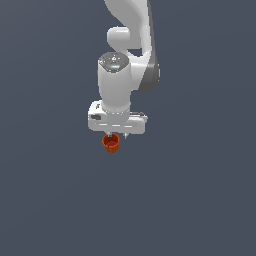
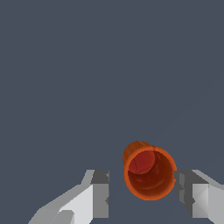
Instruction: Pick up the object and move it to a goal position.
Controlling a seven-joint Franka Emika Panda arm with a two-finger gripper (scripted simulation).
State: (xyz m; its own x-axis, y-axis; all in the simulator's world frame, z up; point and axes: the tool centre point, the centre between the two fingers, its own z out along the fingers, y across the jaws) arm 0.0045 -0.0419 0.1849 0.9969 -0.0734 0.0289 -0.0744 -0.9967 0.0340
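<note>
The object is a small orange-red cup point(image 1: 111, 143) with a dark hollow top, seen just under the white hand in the exterior view. In the wrist view the cup point(image 2: 149, 173) lies between my two fingers with its open mouth facing the camera. My gripper point(image 1: 117, 136) is open around it. One finger point(image 2: 189, 192) is at the cup's side. The other finger point(image 2: 100, 192) stands apart from it with a visible gap. In the wrist view the gripper point(image 2: 144, 194) straddles the cup. I cannot tell whether the cup rests on the surface.
A plain dark grey surface point(image 1: 200, 200) fills both views. The white arm point(image 1: 131, 30) rises above the hand in the exterior view. No other objects show.
</note>
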